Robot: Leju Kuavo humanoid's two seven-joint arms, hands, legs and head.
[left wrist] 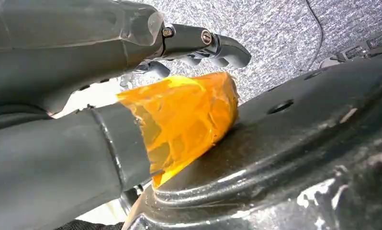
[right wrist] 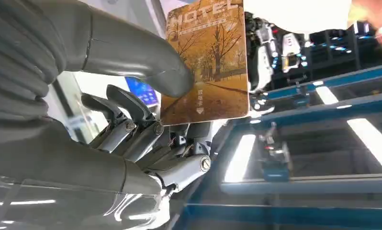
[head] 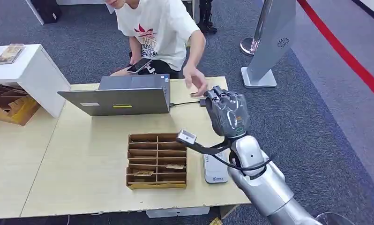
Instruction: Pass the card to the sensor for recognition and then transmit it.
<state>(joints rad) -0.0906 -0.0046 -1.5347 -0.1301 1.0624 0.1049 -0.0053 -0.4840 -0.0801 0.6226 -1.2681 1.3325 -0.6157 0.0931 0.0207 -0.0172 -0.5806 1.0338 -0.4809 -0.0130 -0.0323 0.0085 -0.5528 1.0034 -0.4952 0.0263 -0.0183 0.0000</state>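
While the right hand point(head: 228, 112) was raised over the far side of the counter point(head: 82, 159), the likeliest failure, as I judged it, was a dropped card point(right wrist: 207, 62): only the thumb point(right wrist: 146, 62) on its face and fingers behind it kept it pinched by one end, so a tug from the person's hand point(head: 196, 80) reaching in just beside could twist it loose. It could also reach the person unread (the sensor point(head: 214, 168) lay flat on the counter, near the robot and well apart from the raised hand). The left hand point(left wrist: 107, 96) hung low with nothing visible in it, fingers extended; they were open, not closed. The card was a brown, glossy hotel card with autumn trees, rounded corners and pale lettering.
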